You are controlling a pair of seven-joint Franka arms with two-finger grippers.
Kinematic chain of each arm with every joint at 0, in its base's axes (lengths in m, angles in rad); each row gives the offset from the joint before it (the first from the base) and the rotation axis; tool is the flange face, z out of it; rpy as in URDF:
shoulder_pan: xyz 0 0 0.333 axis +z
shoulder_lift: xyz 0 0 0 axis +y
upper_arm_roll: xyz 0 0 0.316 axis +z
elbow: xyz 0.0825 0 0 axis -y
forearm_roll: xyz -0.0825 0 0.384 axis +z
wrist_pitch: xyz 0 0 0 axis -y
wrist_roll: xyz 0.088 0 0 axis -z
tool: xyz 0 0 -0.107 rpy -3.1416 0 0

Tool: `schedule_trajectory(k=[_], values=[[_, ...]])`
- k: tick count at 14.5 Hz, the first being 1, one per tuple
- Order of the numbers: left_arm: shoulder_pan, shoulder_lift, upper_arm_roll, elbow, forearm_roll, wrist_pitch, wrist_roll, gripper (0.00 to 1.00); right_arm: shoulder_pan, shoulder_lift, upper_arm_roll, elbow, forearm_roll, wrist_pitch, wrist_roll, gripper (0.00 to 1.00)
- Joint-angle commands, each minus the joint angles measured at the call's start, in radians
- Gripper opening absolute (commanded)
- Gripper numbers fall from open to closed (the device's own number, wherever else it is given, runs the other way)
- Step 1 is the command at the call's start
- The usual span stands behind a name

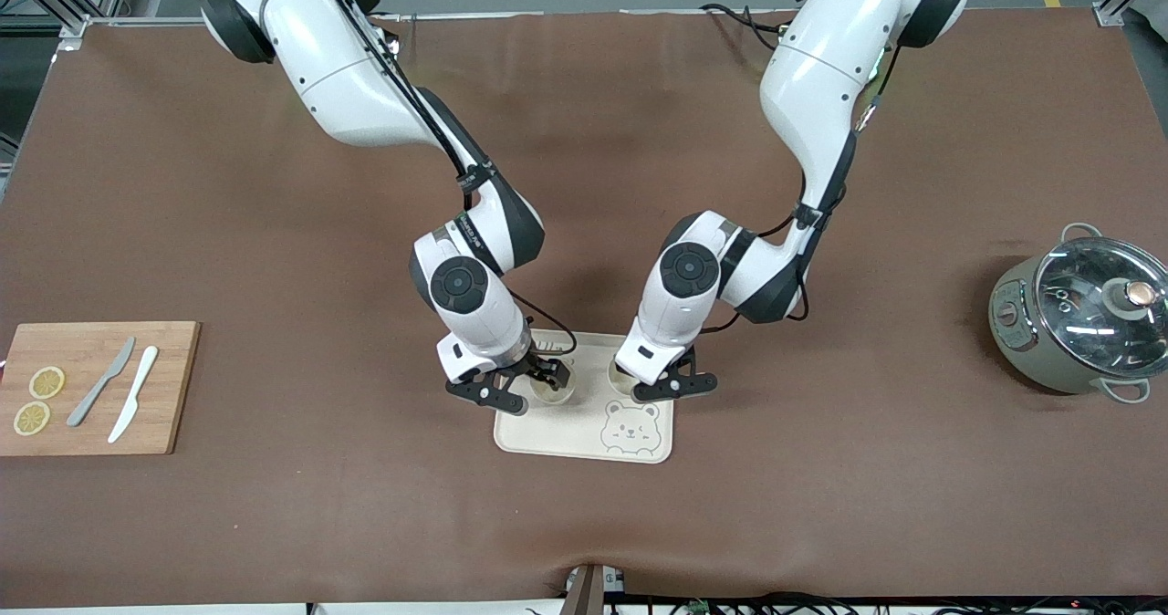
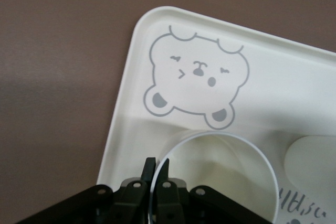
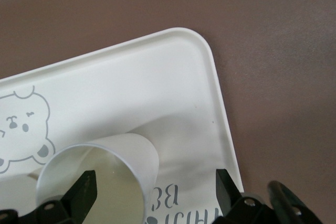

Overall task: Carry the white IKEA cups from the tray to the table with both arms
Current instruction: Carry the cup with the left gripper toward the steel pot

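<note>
A cream tray [image 1: 566, 434] with a bear drawing lies mid-table. Two white cups stand on the part of it farther from the front camera. My left gripper [image 1: 673, 383] is shut on the rim of one white cup [image 1: 623, 380]. In the left wrist view its fingers [image 2: 150, 169] pinch that cup's [image 2: 220, 182] wall, one inside and one outside, on the tray [image 2: 278, 77]. My right gripper [image 1: 527, 385] is open around the other white cup [image 1: 554, 390]. In the right wrist view [image 3: 155, 190] its spread jaws straddle that cup's [image 3: 131, 153] wall without gripping it, on the tray [image 3: 157, 77].
A wooden cutting board [image 1: 164, 387] with two lemon slices, a grey knife and a white knife lies at the right arm's end of the table. A grey-green pot with a glass lid [image 1: 1081, 318] stands at the left arm's end.
</note>
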Motion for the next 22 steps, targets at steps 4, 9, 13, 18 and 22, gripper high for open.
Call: schedule_trajectory(k=[4,9,13,18,22], values=[[0.055,-0.116,-0.002,-0.023,0.024,-0.205,0.066,0.00,0.010,0.015,-0.010,0.010,-0.036,0.007,0.027,1.00],[0.168,-0.308,-0.010,-0.216,0.021,-0.250,0.221,0.00,0.015,0.025,-0.010,0.010,-0.036,0.025,0.027,1.00],[0.286,-0.456,-0.011,-0.388,0.021,-0.236,0.374,0.00,0.015,0.026,-0.010,0.013,-0.033,0.028,0.027,0.63],[0.438,-0.578,-0.013,-0.596,0.013,-0.103,0.546,0.00,0.016,0.026,-0.010,0.015,-0.031,0.030,0.025,0.13],[0.509,-0.630,-0.017,-0.771,-0.009,0.071,0.613,0.00,0.016,0.029,-0.010,0.015,-0.034,0.030,0.025,0.00]])
